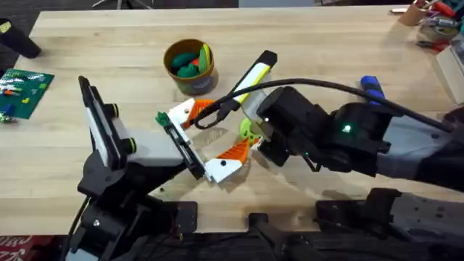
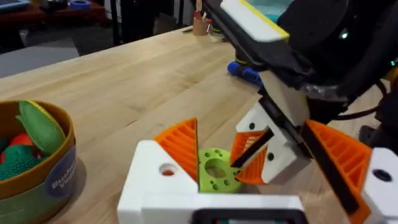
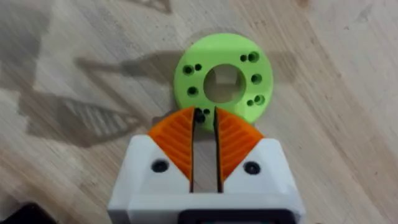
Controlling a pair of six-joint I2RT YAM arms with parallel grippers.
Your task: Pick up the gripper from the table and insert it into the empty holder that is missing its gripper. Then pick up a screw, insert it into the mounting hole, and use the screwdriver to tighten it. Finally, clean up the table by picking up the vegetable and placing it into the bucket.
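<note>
Overhead view, left to right. A green circuit board (image 1: 25,92) lies at the light wooden table's (image 1: 304,32) left edge, well apart from the work. The left gripper (image 1: 194,138), white with orange ribbed pads, reaches to the table's middle; its fingers are spread wide and hold nothing. Behind it stands the round orange-brown bucket (image 1: 191,77) with green and orange toy vegetables inside. Between the left gripper's fingers lies the flat lime-green disc (image 2: 216,171) with a round centre hole and small holes round it, resting on the wood. The right gripper (image 3: 204,118) comes down over the disc's near rim with its orange pads almost together, a narrow gap between them; small dark holes in the disc show at the pad tips. A long white-and-yellow bar (image 1: 254,76) slants up and away from the disc toward the far right. The bright blue screwdriver (image 1: 370,87) lies beyond the right arm, mostly hidden by it; its long axis cannot be told. Open wood remains along the far edge and at far left.
</note>
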